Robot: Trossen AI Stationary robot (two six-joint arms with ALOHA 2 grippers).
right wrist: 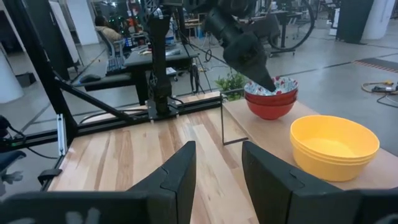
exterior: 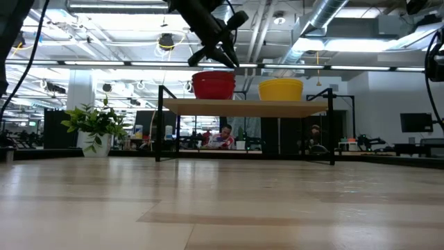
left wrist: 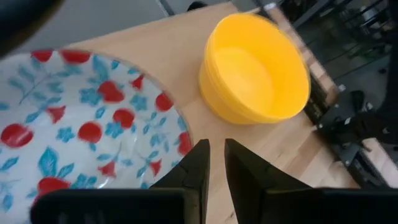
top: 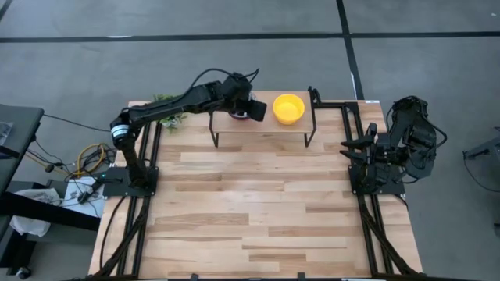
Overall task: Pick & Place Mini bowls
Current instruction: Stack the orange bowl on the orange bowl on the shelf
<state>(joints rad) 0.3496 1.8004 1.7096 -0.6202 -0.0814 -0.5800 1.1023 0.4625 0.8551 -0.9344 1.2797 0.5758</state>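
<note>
While the right gripper [right wrist: 214, 171] waits at the table's right edge with its fingers spread and empty, your left gripper [left wrist: 214, 163] hovers over the floral stack [left wrist: 81, 137] on the shelf [top: 262, 126] along the table's far edge. Its fingers are nearly pressed together with only a slit between them, tips just above the stack's rim on the side facing the yellow stack [top: 288, 108]. I cannot tell whether they pinch that rim or merely sit over it.

Both stacks are nested bowls standing side by side near the shelf's middle, close but apart: floral ones (red outside, speckled white inside) toward the left end, yellow ones [right wrist: 334, 146] toward the right.

Expect these to be light, stiff and glossy, so likely slippery. Take a bowl by its rim, one finger inside and one outside the wall. Nested bowls may cling, so a lift could drag a second one up or tip the stack.
</note>
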